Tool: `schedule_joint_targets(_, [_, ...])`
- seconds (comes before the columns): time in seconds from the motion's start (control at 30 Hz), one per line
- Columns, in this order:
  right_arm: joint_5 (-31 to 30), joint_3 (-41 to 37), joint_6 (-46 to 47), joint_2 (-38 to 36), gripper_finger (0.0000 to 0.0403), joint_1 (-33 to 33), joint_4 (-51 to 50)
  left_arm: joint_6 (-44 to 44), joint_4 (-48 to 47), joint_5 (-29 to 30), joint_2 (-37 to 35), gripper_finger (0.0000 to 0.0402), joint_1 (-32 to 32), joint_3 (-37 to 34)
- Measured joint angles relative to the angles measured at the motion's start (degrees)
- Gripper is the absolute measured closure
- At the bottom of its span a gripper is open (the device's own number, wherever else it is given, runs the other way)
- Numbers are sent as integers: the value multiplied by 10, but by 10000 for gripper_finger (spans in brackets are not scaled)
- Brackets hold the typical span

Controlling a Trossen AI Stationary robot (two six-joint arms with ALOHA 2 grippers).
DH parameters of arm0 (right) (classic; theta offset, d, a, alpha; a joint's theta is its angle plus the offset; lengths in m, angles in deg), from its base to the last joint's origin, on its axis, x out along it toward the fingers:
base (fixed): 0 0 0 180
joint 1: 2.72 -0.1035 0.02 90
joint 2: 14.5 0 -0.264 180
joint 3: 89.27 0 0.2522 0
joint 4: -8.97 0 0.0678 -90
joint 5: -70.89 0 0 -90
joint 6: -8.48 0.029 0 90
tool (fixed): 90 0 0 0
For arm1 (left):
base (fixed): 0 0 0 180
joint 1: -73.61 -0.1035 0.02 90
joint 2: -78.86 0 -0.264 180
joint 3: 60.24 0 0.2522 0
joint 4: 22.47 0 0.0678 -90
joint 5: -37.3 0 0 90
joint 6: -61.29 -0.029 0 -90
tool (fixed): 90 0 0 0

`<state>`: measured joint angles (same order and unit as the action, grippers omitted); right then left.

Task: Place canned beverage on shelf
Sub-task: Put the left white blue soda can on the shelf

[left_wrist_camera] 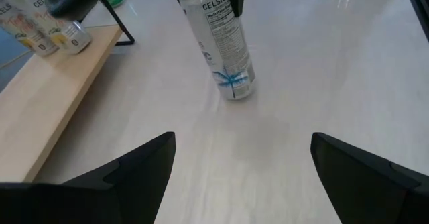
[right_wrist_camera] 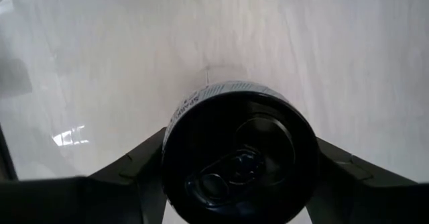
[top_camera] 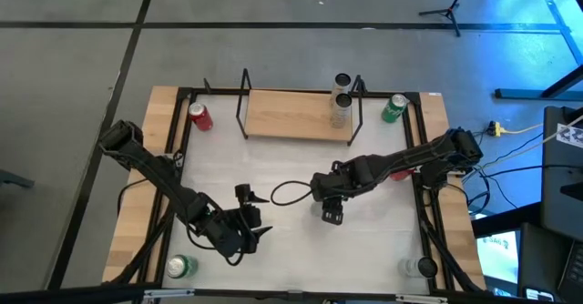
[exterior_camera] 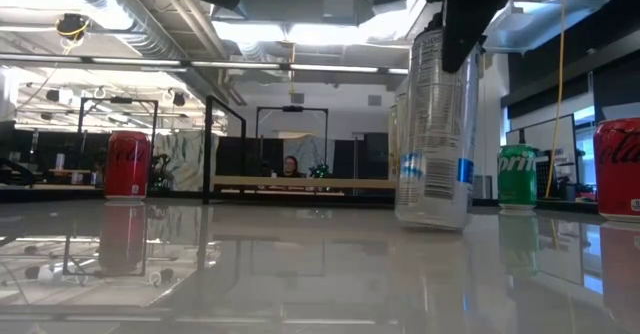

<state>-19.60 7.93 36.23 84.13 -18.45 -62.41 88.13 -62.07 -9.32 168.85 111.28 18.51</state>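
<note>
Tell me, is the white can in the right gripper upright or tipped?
Slightly tilted: the white can leans in the low view, its base low over the table, held by the right gripper.

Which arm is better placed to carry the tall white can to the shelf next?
Right. The right gripper already straddles the white can, a finger on each side. The left gripper hangs open and empty nearer the table's front, farther from the shelf.

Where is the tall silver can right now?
The tall silver can stands mid-table in the high view, gripped by the right claw, in front of the shelf.
</note>
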Motion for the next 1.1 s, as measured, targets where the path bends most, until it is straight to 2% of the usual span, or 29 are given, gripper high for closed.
schedule_joint_targets(0.4, [1, 0, -12, 3, 147, 0, 11, 1, 0, 0, 0, 63, 0, 0])
schedule_joint_targets(0.67, [5, 2, -14, 4, 72, 0, 22, -2, 16, 0, 0, 63, 0, 0])
schedule_joint_targets(0.8, [5, 37, -25, 4, 49, -7, 12, -4, 27, 11, 0, 63, 0, 0])
schedule_joint_targets(0.97, [-23, 99, -31, 4, 44, -31, -39, 0, 29, 14, 3, 63, -2, 0])
schedule_joint_targets(1.1, [-77, 118, -38, 0, 43, -71, -91, -3, 58, 21, 26, 63, -8, 0])
